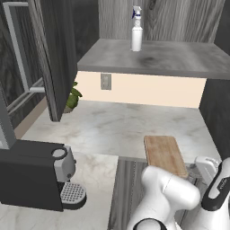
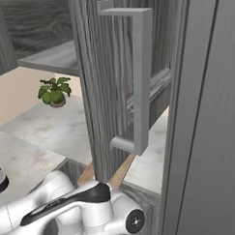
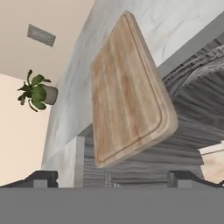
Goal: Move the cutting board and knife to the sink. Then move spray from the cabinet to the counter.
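Light-brown wood, rounded corners: cutting board (image 3: 129, 94) lying part on the counter (image 1: 112, 126), part out over the dark wood-grain cabinet fronts at the counter's front edge, with no sink seen under it. Seen in the left base view at the counter's front edge, just ahead of the white arm; a sliver of its brown edge also peeking out below the door handle (image 2: 137, 80) in the right base view. Knife nowhere made out; whether already in the sink cannot be told.

Gripper (image 3: 111, 177) poised near the board's closest corner, dark tips wide apart, nothing between them, no contact with the board visible.

Further out: spray (image 1: 136, 29) upright at the back of the grey shelf of the cabinet (image 1: 152, 58), well above the counter and well apart from the arm; cabinet door (image 1: 51, 54) swung open to the left. Small potted plant (image 1: 72, 96) at the backsplash below the shelf, wall outlet (image 1: 106, 81) just beside it. Coffee machine (image 1: 38, 179) on the near counter section, left of the wood-grain cabinet fronts.

Judging progress: board still to be grasped and carried to the sink; knife unaccounted for; spray step untouched, with the door already open for it. The first half only just starting, second half wholly ahead.
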Robot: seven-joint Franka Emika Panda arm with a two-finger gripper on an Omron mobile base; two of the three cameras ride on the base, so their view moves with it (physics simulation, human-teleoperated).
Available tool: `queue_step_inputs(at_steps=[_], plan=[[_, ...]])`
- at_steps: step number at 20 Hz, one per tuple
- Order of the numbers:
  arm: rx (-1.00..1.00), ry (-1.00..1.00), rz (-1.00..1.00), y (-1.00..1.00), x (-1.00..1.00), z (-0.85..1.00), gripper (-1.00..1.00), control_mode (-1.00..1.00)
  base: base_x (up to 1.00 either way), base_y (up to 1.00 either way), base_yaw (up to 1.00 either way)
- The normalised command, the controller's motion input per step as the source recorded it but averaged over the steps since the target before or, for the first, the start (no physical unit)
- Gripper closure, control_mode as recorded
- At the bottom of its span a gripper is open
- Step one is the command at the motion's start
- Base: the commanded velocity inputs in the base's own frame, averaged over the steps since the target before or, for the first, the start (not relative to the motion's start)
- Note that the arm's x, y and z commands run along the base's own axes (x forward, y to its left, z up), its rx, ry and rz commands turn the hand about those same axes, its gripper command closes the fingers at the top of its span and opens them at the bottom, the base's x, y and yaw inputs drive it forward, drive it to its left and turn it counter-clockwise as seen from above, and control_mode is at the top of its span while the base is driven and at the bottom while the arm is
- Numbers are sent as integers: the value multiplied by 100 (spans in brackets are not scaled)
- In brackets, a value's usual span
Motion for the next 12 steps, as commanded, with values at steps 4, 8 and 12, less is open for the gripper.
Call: queue_step_inputs(at_steps=[4, 8, 12], plan=[[3, 0, 2, 0, 31, -35, -100, -100, 0, 0, 0], [4, 0, 3, 0, 33, -24, -100, -100, 0, 0, 0], [6, 0, 3, 0, 27, -26, -100, -100, 0, 0, 0]])
